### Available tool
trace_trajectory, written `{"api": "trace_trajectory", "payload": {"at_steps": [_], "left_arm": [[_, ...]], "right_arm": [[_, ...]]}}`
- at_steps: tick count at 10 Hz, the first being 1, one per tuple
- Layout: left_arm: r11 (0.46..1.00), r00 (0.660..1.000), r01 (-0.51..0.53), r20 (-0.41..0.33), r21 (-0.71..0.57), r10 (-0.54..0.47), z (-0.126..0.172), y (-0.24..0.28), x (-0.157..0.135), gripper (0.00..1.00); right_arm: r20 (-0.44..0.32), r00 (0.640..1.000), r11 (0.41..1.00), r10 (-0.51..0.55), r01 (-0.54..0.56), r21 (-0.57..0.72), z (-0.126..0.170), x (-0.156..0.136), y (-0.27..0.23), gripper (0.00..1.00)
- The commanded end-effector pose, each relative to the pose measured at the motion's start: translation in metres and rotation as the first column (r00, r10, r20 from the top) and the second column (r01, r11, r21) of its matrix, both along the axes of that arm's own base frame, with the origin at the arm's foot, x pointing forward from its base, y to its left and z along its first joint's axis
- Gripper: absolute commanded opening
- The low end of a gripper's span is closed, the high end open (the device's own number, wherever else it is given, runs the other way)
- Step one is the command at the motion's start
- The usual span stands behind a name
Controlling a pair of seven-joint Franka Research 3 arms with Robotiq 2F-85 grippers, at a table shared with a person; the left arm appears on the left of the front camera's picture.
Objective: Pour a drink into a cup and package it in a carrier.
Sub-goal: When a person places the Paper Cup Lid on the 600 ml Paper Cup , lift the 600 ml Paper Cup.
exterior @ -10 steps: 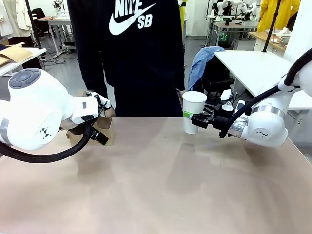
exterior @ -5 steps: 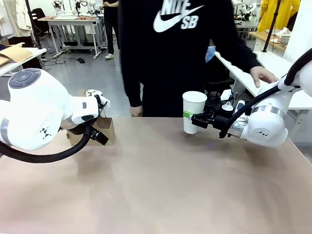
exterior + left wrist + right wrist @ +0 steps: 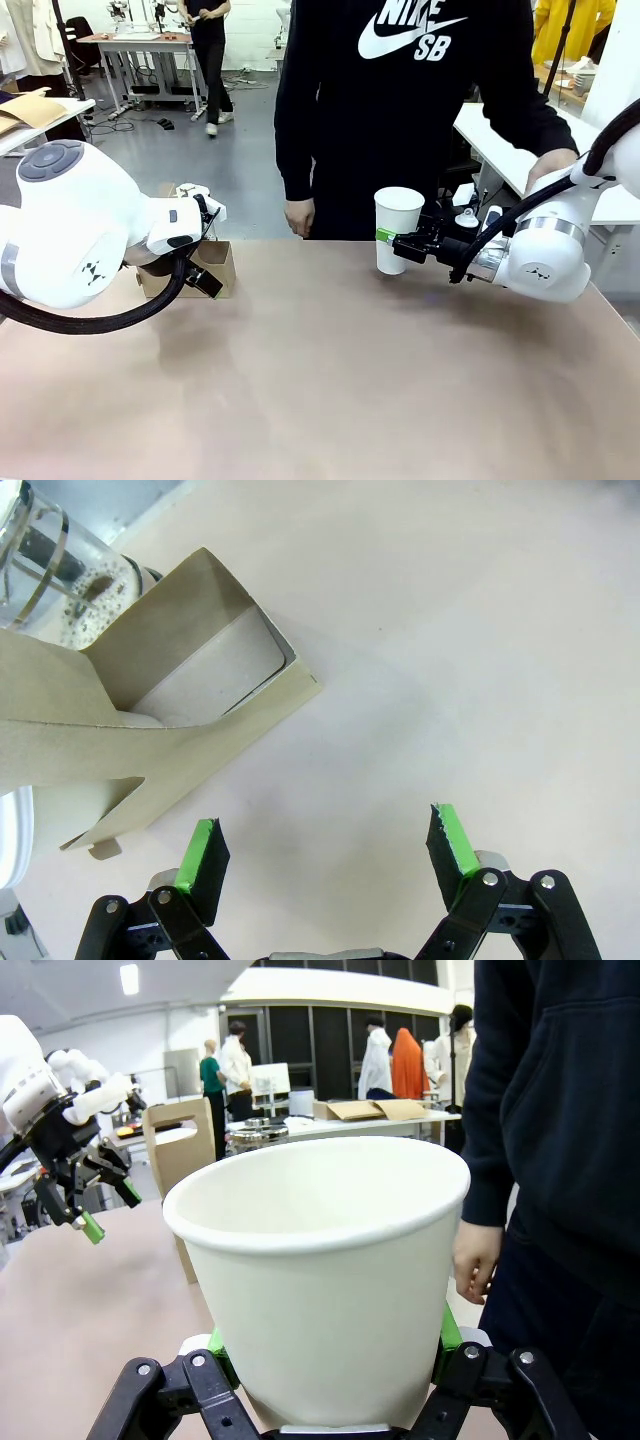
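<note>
Two claws, two different jobs. My right claw (image 3: 393, 240) is clamped on the white paper cup (image 3: 398, 222). The green pads press its lower wall from either side and the cup stands upright between them. Whether its base rests on the table (image 3: 320, 380) I cannot tell. Looking along those fingers, I see a pale inside wall below the rim and no liquid, though the bottom is hidden from me. A person's hand (image 3: 300, 215) hangs just beyond the cup, apart from it.

My left claw (image 3: 325, 845) is spread wide and grips nothing, with bare tabletop between its pads. The brown cardboard carrier (image 3: 150, 730) lies ahead of that claw and off to one side, near but not touching. The glass press jug (image 3: 45, 555) stands right behind the carrier, something dark showing through its banded wall — the last of the drink, I take it.

By my reckoning the work is well along: the cup is in hand and ready, the jug looks all but empty, and the cup has yet to go into a carrier pocket.
</note>
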State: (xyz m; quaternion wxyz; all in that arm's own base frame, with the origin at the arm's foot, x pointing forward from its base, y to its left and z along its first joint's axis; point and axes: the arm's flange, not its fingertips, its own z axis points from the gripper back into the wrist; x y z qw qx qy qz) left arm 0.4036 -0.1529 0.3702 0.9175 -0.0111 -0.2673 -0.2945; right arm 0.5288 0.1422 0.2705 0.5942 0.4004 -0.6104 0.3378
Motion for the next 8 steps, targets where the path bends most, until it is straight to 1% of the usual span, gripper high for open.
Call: {"api": "trace_trajectory", "payload": {"at_steps": [1, 8], "left_arm": [[1.0, 1.0, 0.0, 0.0, -0.003, 0.0, 0.0002, 0.0006, -0.0002, 1.0], [1.0, 1.0, 0.0, 0.0, -0.003, 0.0, 0.0002, 0.0006, -0.0002, 1.0]], "right_arm": [[0.005, 1.0, 1.0, -0.004, 0.004, -0.011, 0.0063, -0.0008, 0.0013, 0.81], [0.005, 1.0, 1.0, -0.004, 0.004, -0.011, 0.0063, -0.0008, 0.0013, 0.81]]}}
